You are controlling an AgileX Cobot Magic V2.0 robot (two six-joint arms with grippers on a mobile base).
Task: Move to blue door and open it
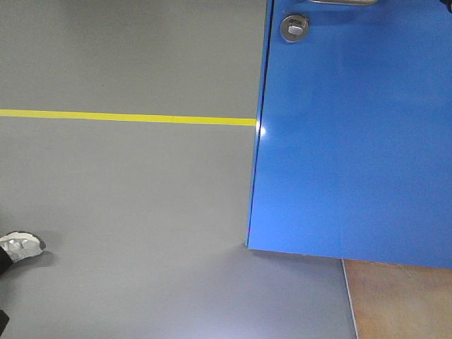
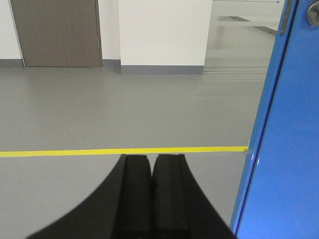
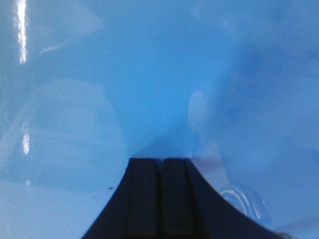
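From the front-facing view, the blue door [image 1: 353, 134] fills the right side, its free edge standing just past the right end of the yellow floor line [image 1: 127, 116]. The door appears ajar, since grey floor [image 1: 127, 191] runs on beside the edge and its bottom corner sits over that floor. A round silver lock [image 1: 294, 27] sits near the top of the panel, close to the edge, and the lower rim of a silver lever handle [image 1: 342, 2] shows just above and right of the lock. A white sneaker [image 1: 21, 246] lies well to the left of the door, low in the picture. To do this step well, I judge the base should keep square to the panel and push steadily near the handle side, away from the hinges, so the door swings without scraping.

In the left wrist view, the left gripper [image 2: 152, 162] has its 2 black fingers pressed together on nothing, hanging left of the door edge [image 2: 264, 114] and apart from it. The metal latch plate [image 2: 285, 17] shows high on that edge. Beyond it lie open grey floor, a white wall and a brown door [image 2: 55, 32].

In the right wrist view, the right gripper [image 3: 162, 162] is likewise clenched and empty, pointing straight at the glossy blue panel, which fills the frame with soft reflections. Whether the tips touch the panel I cannot tell.
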